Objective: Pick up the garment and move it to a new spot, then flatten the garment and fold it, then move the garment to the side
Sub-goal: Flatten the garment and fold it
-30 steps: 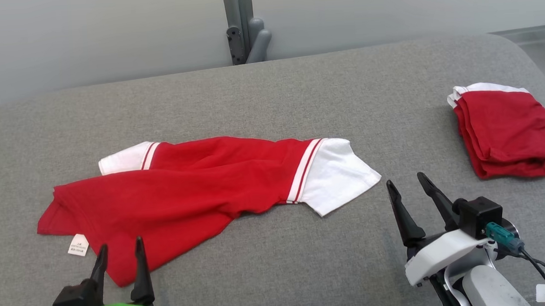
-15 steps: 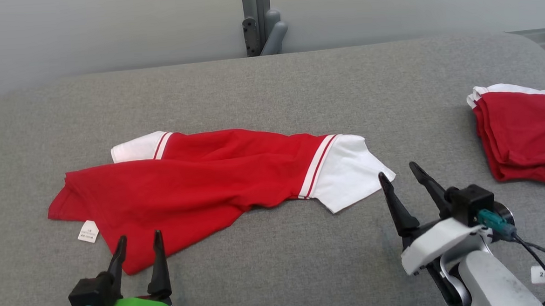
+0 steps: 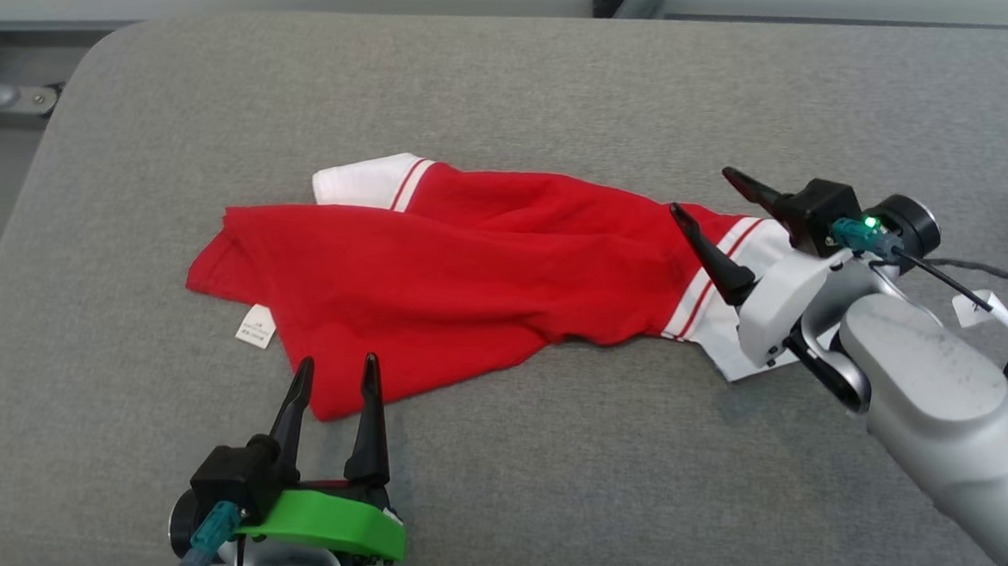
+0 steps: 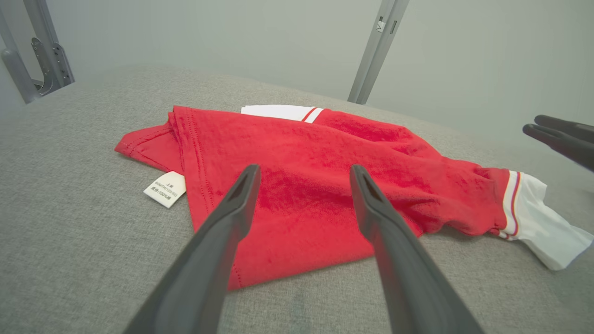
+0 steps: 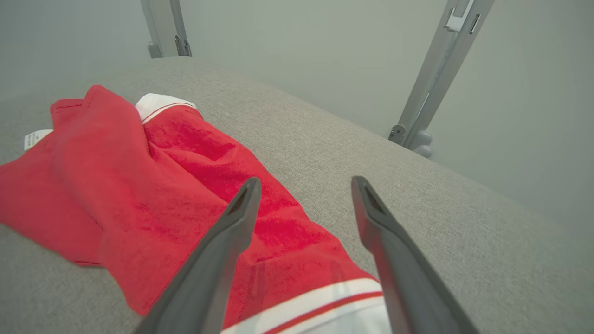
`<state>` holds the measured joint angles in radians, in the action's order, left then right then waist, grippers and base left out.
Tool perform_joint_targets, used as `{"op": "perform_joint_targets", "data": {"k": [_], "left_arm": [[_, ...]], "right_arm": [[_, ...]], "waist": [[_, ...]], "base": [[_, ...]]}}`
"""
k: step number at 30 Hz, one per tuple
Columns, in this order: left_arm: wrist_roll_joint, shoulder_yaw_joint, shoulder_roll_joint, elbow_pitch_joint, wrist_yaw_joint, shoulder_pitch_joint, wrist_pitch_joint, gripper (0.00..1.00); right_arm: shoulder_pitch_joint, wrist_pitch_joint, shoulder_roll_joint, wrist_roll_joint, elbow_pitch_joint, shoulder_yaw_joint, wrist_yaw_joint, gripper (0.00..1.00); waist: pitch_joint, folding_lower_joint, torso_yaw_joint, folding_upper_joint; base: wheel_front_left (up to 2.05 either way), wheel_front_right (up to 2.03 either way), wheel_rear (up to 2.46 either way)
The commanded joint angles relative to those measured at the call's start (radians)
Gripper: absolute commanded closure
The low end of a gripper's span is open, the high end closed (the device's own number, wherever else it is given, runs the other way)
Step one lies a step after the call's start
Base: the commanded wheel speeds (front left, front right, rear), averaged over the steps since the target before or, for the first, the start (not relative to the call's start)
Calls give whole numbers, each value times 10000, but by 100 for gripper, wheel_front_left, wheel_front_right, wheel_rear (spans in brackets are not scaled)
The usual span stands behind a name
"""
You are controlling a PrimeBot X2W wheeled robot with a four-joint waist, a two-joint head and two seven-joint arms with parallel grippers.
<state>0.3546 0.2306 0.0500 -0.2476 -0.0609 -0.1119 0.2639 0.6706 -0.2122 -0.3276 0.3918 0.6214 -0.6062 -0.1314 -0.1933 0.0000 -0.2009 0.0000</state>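
Red garment [image 3: 486, 267] — rumpled (grey surface [image 3: 545, 82])

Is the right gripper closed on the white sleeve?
No, the right gripper is open, jaws spread above the white sleeve.

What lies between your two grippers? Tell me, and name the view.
The red garment spans the stretch between the left gripper and the right gripper, lying rumpled on the grey cushion; the head view shows it.
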Motion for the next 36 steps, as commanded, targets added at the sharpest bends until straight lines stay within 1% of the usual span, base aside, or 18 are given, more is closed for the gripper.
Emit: {"op": "perform_joint_targets", "data": {"k": [1, 5, 9, 12, 16, 18, 23, 27, 28, 30, 31, 32, 33, 36], "left_arm": [[53, 112, 16, 89, 91, -220, 4, 0], [343, 518, 15, 236, 219, -300, 4, 0], [591, 823, 11, 342, 370, -297, 3, 0], [663, 1013, 12, 373, 455, -280, 3, 0], [816, 1238, 9, 413, 523, -199, 3, 0], [869, 1357, 10, 456, 548, -142, 3, 0], [1086, 1529, 7, 887, 816, -35, 3, 0], [1234, 1569, 15, 1113, 1056, 196, 3, 0], [1229, 1598, 13, 1152, 1088, 226, 3, 0], [1200, 1625, 15, 1195, 1148, 254, 3, 0], [1180, 1636, 15, 1198, 1167, 288, 3, 0], [1175, 1634, 15, 1195, 1175, 316, 3, 0], [1175, 1619, 15, 1184, 1193, 322, 3, 0], [1170, 1608, 15, 1145, 1187, 178, 3, 0]], "right_arm": [[358, 46, -156, 185, 122, -184, 15, 0], [1357, 351, -569, 975, 535, -1379, 15, 0], [2170, 552, -971, 1958, 608, -2650, 15, 0], [2693, 520, -1273, 2544, 574, -3516, 15, 0], [3275, 629, -1514, 3153, 714, -4465, 15, 0], [3612, 779, -1500, 3419, 815, -4892, 15, 0], [4630, 1316, -1361, 3814, 1325, -5983, 15, 0], [5248, 1698, -1068, 3831, 2090, -6418, 15, 0], [5335, 1645, -1017, 3842, 2305, -6459, 15, 8], [5389, 1623, -953, 3897, 2700, -6530, 15, 20], [5410, 1563, -907, 3912, 2838, -6552, 15, 55], [5412, 1559, -877, 3929, 2978, -6576, 15, 81], [5406, 1531, -861, 4025, 3139, -6583, 17, 100], [5583, 1167, -955, 4152, 3589, -6541, 17, 100]], "waist": [[-976, 0, -1357, 0], [-1287, 0, -2142, 0], [-1502, 0, -2792, 0], [-1596, 0, -3200, 0], [-1682, 0, -3657, 0], [-1749, 0, -3815, 0], [-2071, 0, -3873, 0], [-2223, 0, -3892, 0], [-2244, 0, -3890, 0], [-2248, 0, -3886, 0], [-2244, 0, -3885, 0], [-2236, 0, -3883, 0], [-2226, 0, -3879, 0], [-2194, 0, -3861, 0]], "base": [[0, 0, 0], [0, 0, 0], [0, 0, 0], [0, 0, 0], [0, 0, 0], [0, 0, 0], [0, 0, 0], [-6, -6, -6], [-13, -13, -13], [-9, -9, -9], [-3, -3, -3], [0, 0, 0], [0, 0, 0], [0, 0, 0]]}}
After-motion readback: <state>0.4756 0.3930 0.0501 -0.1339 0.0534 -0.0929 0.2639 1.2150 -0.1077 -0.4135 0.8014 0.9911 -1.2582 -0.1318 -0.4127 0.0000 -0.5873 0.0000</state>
